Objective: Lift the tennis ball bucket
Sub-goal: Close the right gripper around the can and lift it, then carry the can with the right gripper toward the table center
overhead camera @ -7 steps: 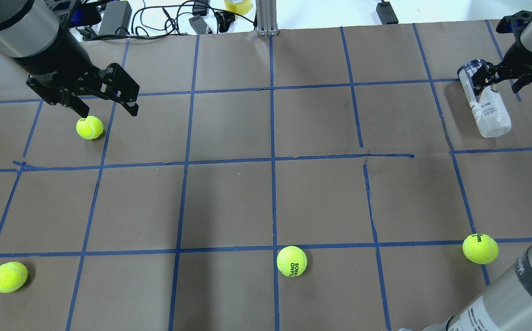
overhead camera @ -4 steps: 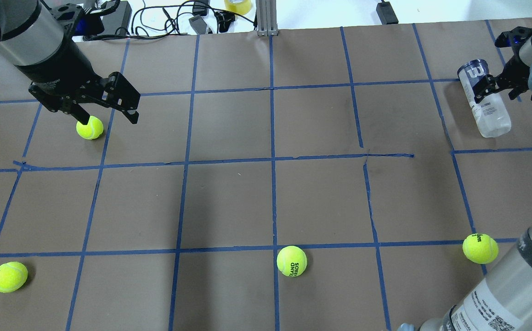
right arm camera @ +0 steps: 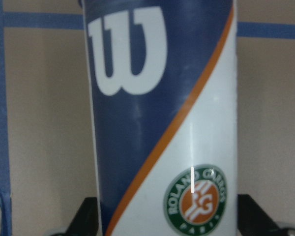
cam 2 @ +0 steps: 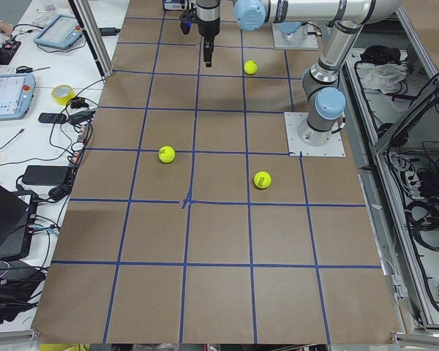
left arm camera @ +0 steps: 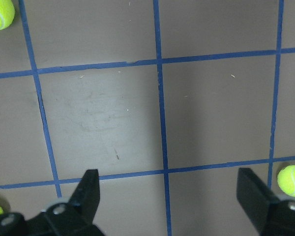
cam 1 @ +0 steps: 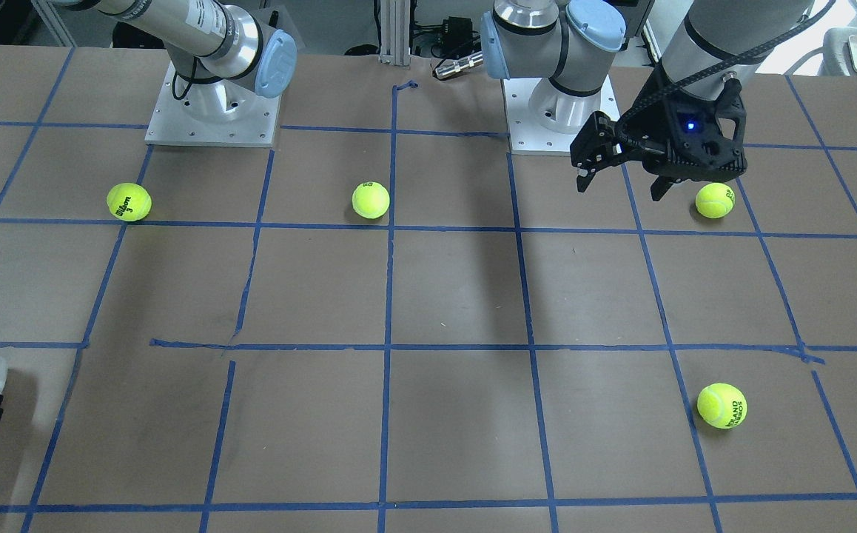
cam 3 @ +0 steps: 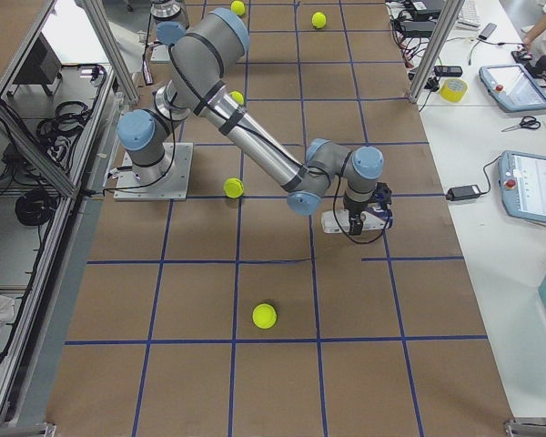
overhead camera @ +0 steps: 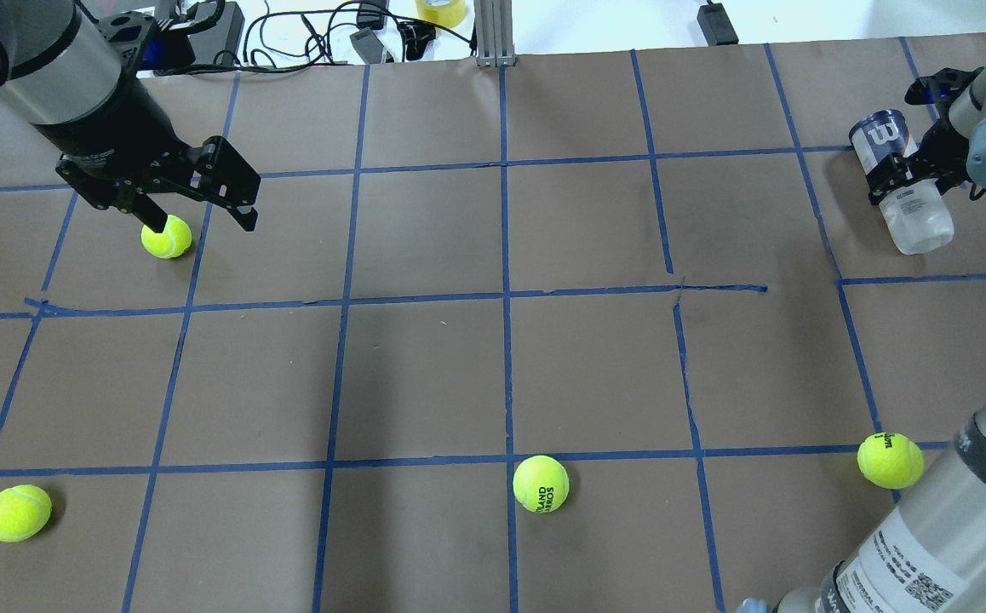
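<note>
Right gripper point(overhead camera: 902, 173) open across can point(overhead camera: 917, 220), fingers point(right arm camera: 88, 216) on both sides, not yet closed. Can at far right of table point(overhead camera: 493, 366), navy end away from robot. Left gripper point(overhead camera: 201, 220) wide open, empty, high above table.

Table point(overhead camera: 425, 375) was covered in brown paper with a blue tape grid point(overhead camera: 506, 255), four yellow-green tennis balls lay well apart on it, far-left ball point(overhead camera: 166, 236), near-left ball point(overhead camera: 17, 513), near-centre ball point(overhead camera: 541, 484), near-right ball point(overhead camera: 890, 461), tennis ball bucket point(overhead camera: 914, 217) was on its side at the far right, two white base plates point(cam 1: 251, 129) point(cam 1: 539, 141) sat at the robot's edge.
</note>
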`<action>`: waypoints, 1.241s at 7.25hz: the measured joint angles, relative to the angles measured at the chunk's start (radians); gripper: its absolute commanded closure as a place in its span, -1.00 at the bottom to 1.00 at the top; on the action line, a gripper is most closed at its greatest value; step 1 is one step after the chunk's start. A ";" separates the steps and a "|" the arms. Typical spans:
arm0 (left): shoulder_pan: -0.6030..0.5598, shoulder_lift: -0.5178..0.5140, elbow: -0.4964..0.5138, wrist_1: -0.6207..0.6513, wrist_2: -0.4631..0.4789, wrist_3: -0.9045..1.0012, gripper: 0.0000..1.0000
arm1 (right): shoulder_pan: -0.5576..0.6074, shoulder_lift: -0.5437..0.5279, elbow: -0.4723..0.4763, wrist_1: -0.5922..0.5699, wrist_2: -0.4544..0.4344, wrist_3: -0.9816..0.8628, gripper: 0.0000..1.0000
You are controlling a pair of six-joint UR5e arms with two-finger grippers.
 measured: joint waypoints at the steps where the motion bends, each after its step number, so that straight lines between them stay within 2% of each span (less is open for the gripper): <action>1: 0.001 -0.001 0.000 0.001 0.000 0.000 -1.00 | 0.000 0.004 0.000 0.003 -0.001 -0.001 -0.56; 6: 0.000 -0.002 -0.001 0.000 0.001 0.000 -1.00 | 0.027 -0.019 -0.001 0.037 -0.011 -0.012 -0.50; 9: 0.001 0.008 -0.001 -0.024 0.021 -0.001 -1.00 | 0.162 -0.093 -0.001 0.100 -0.002 -0.011 -0.51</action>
